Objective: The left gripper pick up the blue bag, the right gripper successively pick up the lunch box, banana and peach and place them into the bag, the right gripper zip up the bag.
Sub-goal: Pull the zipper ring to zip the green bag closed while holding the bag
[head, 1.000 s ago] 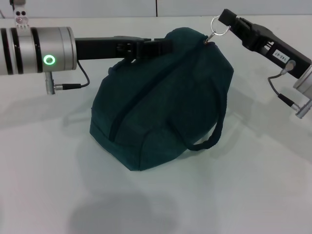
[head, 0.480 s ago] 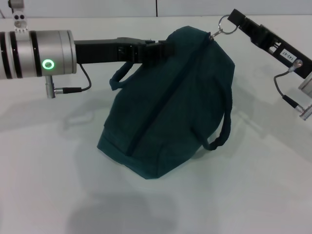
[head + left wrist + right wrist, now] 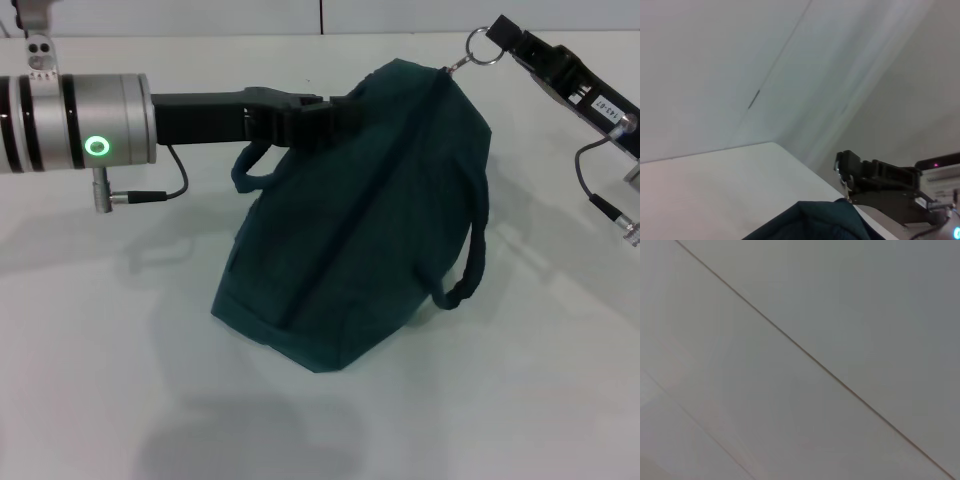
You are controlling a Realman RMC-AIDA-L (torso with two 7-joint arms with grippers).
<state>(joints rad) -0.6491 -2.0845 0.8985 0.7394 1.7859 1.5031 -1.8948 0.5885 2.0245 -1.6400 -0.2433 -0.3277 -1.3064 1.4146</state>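
The blue bag point(image 3: 370, 220), dark teal with a closed-looking zipper seam, hangs tilted with its lower end on the white table point(image 3: 120, 380). My left gripper point(image 3: 335, 112) reaches in from the left and is shut on the bag's upper edge. My right gripper point(image 3: 497, 40) is at the bag's top right corner, shut on the metal zipper pull ring point(image 3: 482, 47). In the left wrist view the bag's top point(image 3: 825, 222) shows, with the right gripper point(image 3: 844, 167) just beyond it. The lunch box, banana and peach are out of view.
One bag handle point(image 3: 470, 265) dangles on the right side and the other handle point(image 3: 250, 165) loops below my left arm. The table's back edge meets a grey wall point(image 3: 200, 15). The right wrist view holds only wall.
The right gripper has moved to the right and the left one mainly toward me, taking the bag along. The right gripper with the ring has also sunk slightly, and the bag's top now stands stretched toward the upper right.
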